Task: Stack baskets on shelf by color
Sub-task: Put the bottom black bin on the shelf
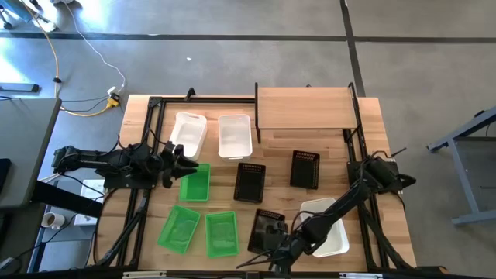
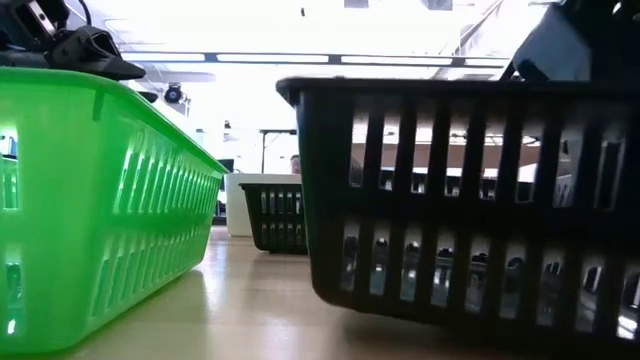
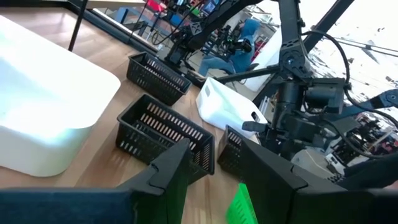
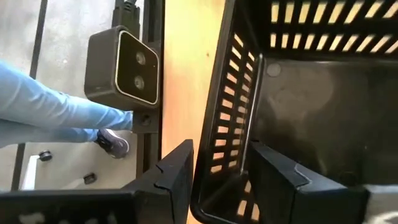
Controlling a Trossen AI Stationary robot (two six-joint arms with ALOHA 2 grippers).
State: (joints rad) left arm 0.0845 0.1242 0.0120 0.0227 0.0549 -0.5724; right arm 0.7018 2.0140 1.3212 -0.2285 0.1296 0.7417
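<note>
The right gripper (image 4: pixel 221 171) sits at the table's near edge with its fingers parted astride the rim wall of a black basket (image 1: pixel 266 230), one finger inside, one outside. That basket stands upright, open side up, long axis running front to back. The left gripper (image 1: pixel 175 161) hovers, fingers apart, at a green basket (image 1: pixel 195 182).

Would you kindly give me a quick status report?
Right gripper open, straddling near black basket's wall. Left gripper open at upper green basket. Shelf bare; nothing stacked.
</note>
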